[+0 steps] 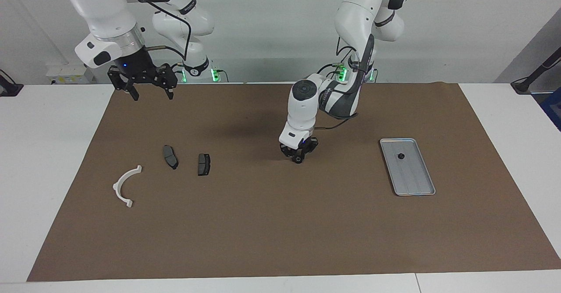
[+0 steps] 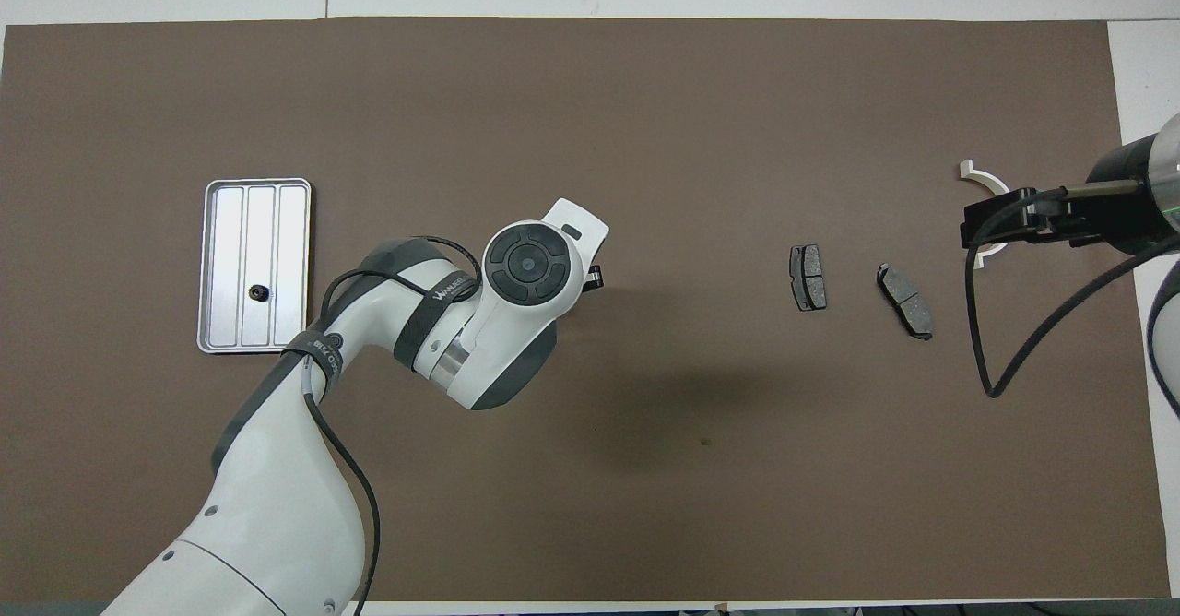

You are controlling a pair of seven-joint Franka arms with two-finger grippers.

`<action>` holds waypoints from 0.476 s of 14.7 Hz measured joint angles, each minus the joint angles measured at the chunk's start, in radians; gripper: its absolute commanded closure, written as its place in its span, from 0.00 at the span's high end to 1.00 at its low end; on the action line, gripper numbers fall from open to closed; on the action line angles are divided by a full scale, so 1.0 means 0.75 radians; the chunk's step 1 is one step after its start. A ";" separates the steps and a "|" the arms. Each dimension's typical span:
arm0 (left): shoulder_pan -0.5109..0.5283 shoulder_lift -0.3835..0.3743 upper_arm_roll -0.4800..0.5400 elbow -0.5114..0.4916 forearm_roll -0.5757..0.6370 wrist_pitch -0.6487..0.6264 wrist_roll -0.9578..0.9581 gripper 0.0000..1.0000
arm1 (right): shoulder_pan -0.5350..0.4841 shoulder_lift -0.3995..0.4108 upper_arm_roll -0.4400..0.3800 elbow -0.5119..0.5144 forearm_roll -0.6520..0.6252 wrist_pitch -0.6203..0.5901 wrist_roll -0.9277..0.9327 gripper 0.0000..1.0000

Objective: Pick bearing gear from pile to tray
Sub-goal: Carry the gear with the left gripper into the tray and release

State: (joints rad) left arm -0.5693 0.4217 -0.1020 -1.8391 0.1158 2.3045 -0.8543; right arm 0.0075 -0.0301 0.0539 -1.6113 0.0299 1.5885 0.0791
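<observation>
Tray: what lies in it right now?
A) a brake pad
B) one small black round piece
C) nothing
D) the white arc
B: one small black round piece sits in the tray, toward its end nearer the robots; the brake pads and arc lie on the mat.

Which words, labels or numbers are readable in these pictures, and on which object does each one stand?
"WANJEE" or similar, only partly legible: white lettering on the dark strap around the left arm's forearm.
Markings on the black bands of both arms' upper joints: too small to read.
Tray, brake pads and brown mat: no text visible.
</observation>
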 measured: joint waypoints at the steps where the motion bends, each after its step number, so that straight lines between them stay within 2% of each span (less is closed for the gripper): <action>1: 0.003 0.000 0.004 0.045 0.034 -0.062 0.004 0.00 | 0.000 0.000 0.000 0.000 0.001 0.000 0.005 1.00; 4: 0.097 -0.040 0.006 0.238 0.045 -0.349 0.168 0.00 | 0.000 0.000 0.000 0.000 0.001 0.000 0.007 1.00; 7: 0.325 -0.217 0.013 0.314 -0.072 -0.668 0.605 0.00 | 0.000 0.000 -0.001 0.000 0.001 0.000 0.007 1.00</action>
State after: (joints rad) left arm -0.3258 0.2589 -0.0922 -1.6037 0.0617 1.8037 -0.4003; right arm 0.0072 -0.0301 0.0531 -1.6113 0.0307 1.5885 0.0845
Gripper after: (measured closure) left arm 0.656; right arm 0.000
